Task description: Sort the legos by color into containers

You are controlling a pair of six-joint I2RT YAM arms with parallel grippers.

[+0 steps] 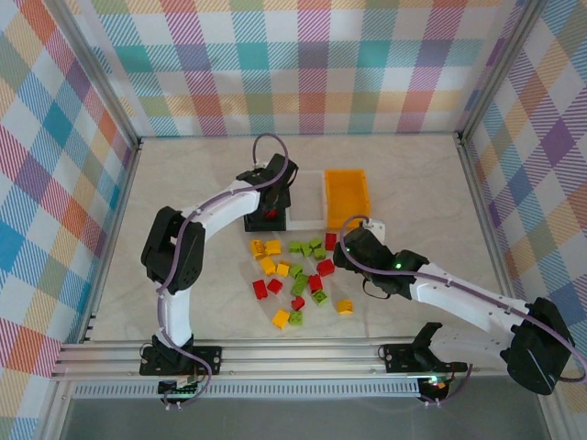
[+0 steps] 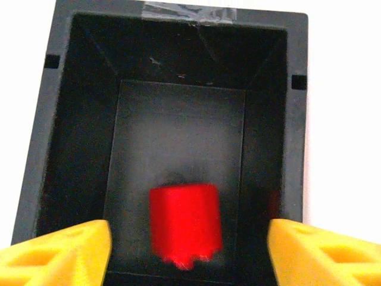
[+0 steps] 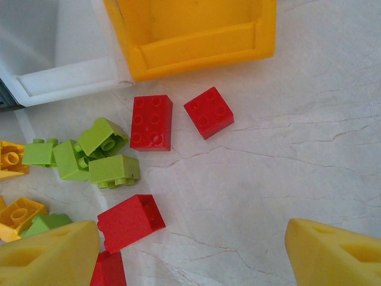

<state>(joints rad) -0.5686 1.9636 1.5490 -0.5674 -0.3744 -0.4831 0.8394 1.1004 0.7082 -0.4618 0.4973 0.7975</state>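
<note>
Marbled tabletop (image 1: 183,174), plaid walls (image 1: 312,64); left jaws parted over black bin (image 2: 71,119), right jaws parted above legos (image 3: 152,122).

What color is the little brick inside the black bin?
Red. The small plastic brick inside the black plastic bin shows best in the left wrist view.

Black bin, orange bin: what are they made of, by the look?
Black bin: likely moulded plastic, semi-matte; dull sheen on the floor, fine scuffs, square slots moulded into the rim. Orange bin: likely the same sort of plastic, smooth satin; uniform colour, a moulded ledge along its wall.
</note>
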